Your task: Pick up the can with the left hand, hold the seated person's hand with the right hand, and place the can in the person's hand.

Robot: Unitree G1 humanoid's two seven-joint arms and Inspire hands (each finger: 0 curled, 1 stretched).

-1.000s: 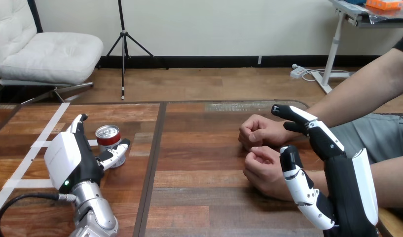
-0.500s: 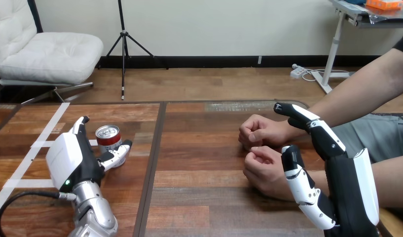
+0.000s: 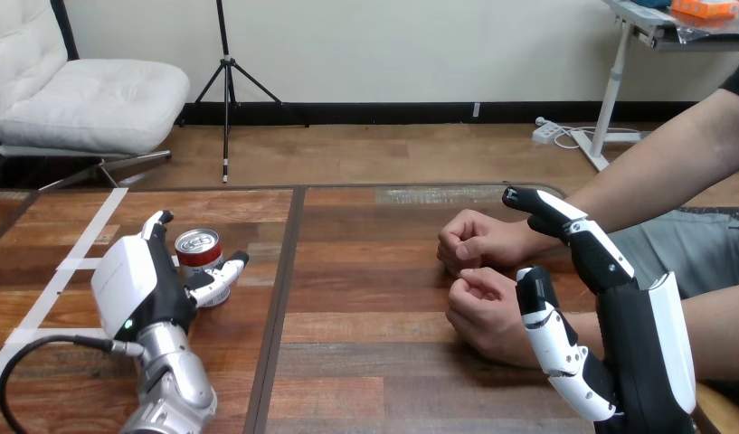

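Observation:
A red can (image 3: 199,253) with a silver top stands upright on the left half of the wooden table (image 3: 365,280). My left hand (image 3: 135,287) is right beside it on its left, open, with straight fingers (image 3: 156,222) up behind the can and the thumb (image 3: 222,273) reaching round its front right. The person's two hands rest as fists on the right half: the farther one (image 3: 469,240) and the nearer one (image 3: 483,309). My right hand (image 3: 644,348) is open next to them, its fingers (image 3: 564,221) over the farther wrist and its thumb (image 3: 539,316) against the nearer wrist.
White tape strips (image 3: 80,249) run across the table's left part. A dark seam (image 3: 284,289) splits the table down the middle. The person's forearms (image 3: 655,172) come in from the right edge.
My left hand has edged to the right, closer round the can. The right hand and the person's fists have hardly moved.

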